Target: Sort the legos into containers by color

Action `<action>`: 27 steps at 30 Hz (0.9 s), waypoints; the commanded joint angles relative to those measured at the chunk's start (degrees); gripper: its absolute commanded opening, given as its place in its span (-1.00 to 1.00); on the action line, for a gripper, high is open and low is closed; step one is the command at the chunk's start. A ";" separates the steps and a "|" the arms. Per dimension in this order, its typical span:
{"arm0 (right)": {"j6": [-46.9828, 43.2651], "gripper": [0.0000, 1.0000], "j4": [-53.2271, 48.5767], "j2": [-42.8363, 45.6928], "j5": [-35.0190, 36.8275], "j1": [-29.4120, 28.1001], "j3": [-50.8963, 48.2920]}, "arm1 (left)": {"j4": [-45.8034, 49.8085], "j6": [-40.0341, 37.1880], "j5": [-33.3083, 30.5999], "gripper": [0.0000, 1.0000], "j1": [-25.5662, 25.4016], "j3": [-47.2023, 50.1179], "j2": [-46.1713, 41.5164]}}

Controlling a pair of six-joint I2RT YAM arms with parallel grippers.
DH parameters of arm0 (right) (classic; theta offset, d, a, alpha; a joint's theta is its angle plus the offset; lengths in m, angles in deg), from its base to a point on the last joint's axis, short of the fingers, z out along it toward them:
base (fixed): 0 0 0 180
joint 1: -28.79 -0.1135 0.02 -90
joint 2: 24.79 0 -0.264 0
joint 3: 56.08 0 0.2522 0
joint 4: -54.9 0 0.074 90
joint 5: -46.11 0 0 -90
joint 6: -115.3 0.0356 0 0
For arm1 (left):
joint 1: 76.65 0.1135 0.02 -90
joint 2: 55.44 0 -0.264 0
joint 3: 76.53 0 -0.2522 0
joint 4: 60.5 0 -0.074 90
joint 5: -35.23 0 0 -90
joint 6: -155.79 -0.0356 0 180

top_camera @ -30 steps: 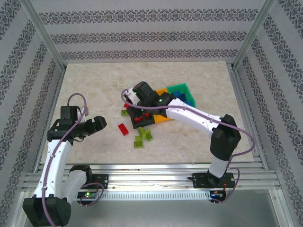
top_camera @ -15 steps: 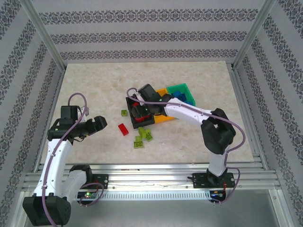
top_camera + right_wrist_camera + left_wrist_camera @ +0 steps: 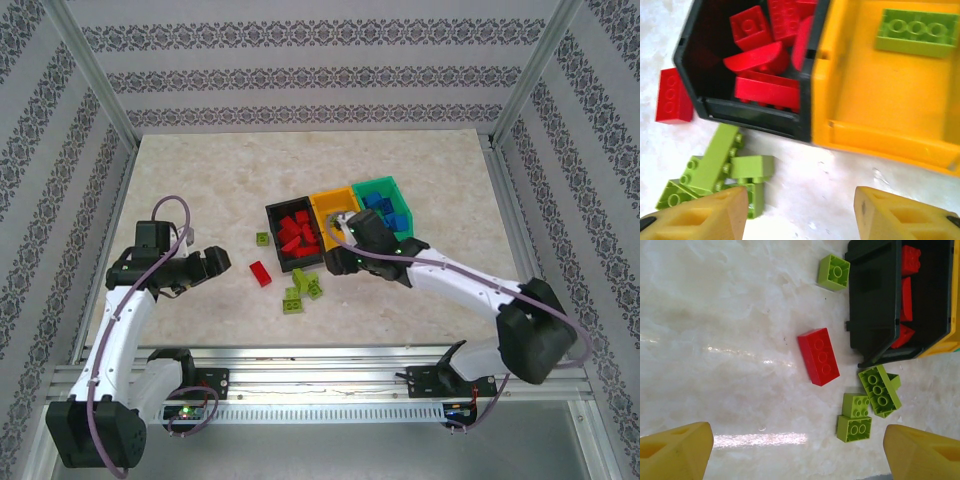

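The containers stand in a row at mid table: a black bin (image 3: 272,228) with several red legos (image 3: 297,232), an orange bin (image 3: 330,207) and a teal bin (image 3: 375,184) with blue legos (image 3: 390,213). One lime brick (image 3: 916,33) lies in the orange bin (image 3: 875,95). On the table lie a red brick (image 3: 818,356), a small lime brick (image 3: 834,272) and a lime cluster (image 3: 865,407). My right gripper (image 3: 800,215) hangs open and empty just in front of the black bin (image 3: 755,117) and the orange bin. Left of the loose bricks, my left gripper (image 3: 799,460) is open and empty.
Marble tabletop (image 3: 200,180) inside a metal frame with patterned walls. The black bin's wall (image 3: 872,305) stands right beside the lime cluster (image 3: 715,165). The loose red brick (image 3: 672,95) lies just outside that bin's near left corner.
My right gripper was shut over the black bin, then opened and drew back toward the near right, clear of the bins. The left arm has barely moved.
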 commanded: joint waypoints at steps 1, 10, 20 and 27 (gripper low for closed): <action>2.63 0.18 3.15 4.63 0.68 3.03 -5.45 | -1.56 2.12 1.26 0.77 -1.48 0.93 -0.42; 0.98 0.18 4.03 12.52 1.62 9.05 -16.97 | -12.41 13.69 1.84 0.73 -7.17 8.63 0.27; 2.53 0.21 10.20 18.90 -1.26 13.23 -23.62 | -15.76 19.41 -6.19 0.65 -15.89 4.62 15.19; 2.08 0.20 10.89 18.53 -1.16 12.98 -23.79 | -9.12 19.04 -15.35 0.62 -22.38 -7.28 29.17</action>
